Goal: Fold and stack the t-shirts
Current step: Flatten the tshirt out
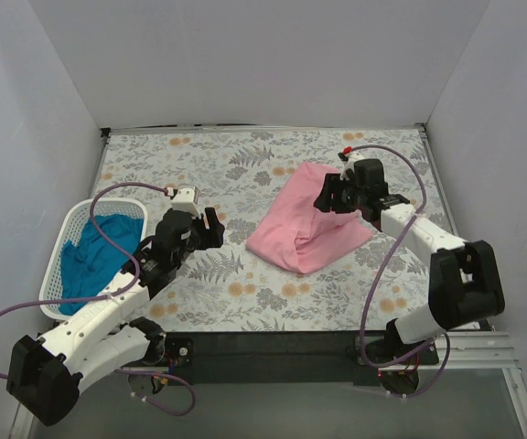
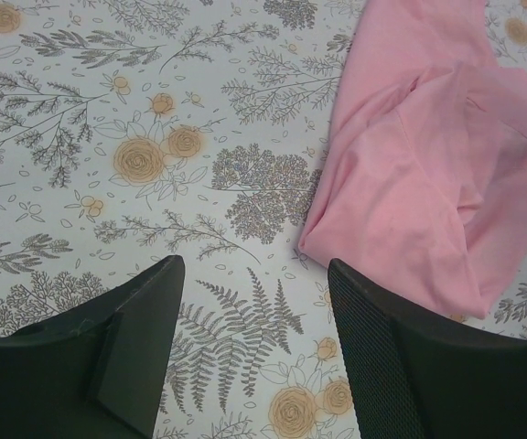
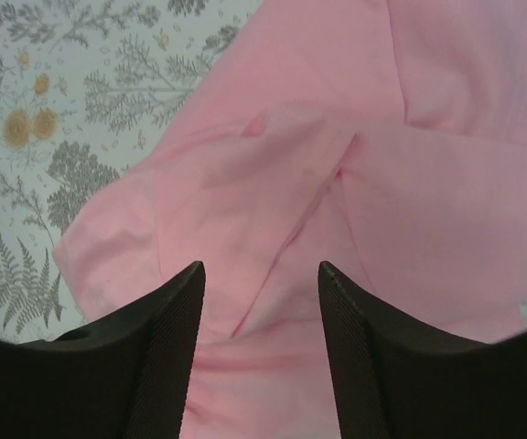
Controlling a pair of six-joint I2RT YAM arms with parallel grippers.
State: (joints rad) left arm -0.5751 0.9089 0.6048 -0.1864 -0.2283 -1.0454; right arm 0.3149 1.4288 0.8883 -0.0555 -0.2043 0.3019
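A light pink t-shirt [image 1: 309, 219] lies crumpled on the flowered table, right of centre; it also fills the right wrist view [image 3: 337, 183] and the upper right of the left wrist view [image 2: 428, 174]. My right gripper [image 1: 323, 195] hovers over the shirt's upper part, jaws open, with nothing between them [image 3: 259, 274]. My left gripper [image 1: 216, 229] stands open left of the shirt's lower corner, over bare table [image 2: 254, 274]. A teal-blue t-shirt [image 1: 99, 251] lies bunched in the white basket.
The white lattice basket [image 1: 76, 219] stands at the table's left edge beside my left arm. Grey walls close in the table on three sides. Purple cables loop off both arms.
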